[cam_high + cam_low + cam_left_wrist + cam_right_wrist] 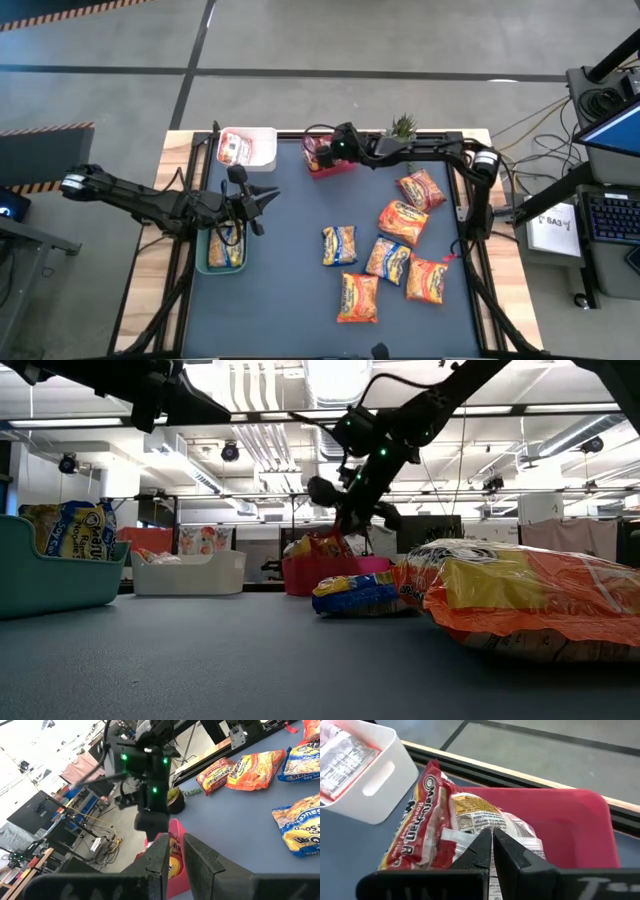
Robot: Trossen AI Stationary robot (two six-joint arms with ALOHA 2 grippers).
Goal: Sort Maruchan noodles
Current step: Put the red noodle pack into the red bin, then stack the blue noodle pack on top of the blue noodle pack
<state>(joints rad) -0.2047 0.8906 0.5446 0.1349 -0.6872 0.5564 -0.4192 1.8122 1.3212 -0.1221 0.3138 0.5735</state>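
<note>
My right gripper [491, 834] reaches over the red bin [580, 820] at the table's far edge, shut and empty above the Maruchan noodle packets in the bin. In the low view the gripper [345, 520] points down toward those packets [322, 546]. My left gripper [262, 196] hovers shut and empty above the green bin [205, 262], which holds yellow-blue packets [228, 245]. Several orange packets [402, 221] and two yellow-blue packets [339, 244] lie flat on the mat. My right gripper holds nothing between the two fingertips. The fingers slant down from above. A red packet stands tilted in the red bin, its upper end above the rim.
A white bin [262, 137] with one packet stands left of the red bin. A small potted plant [403, 126] sits at the far edge by the right arm. Bare mat lies at the near left and middle [280, 300].
</note>
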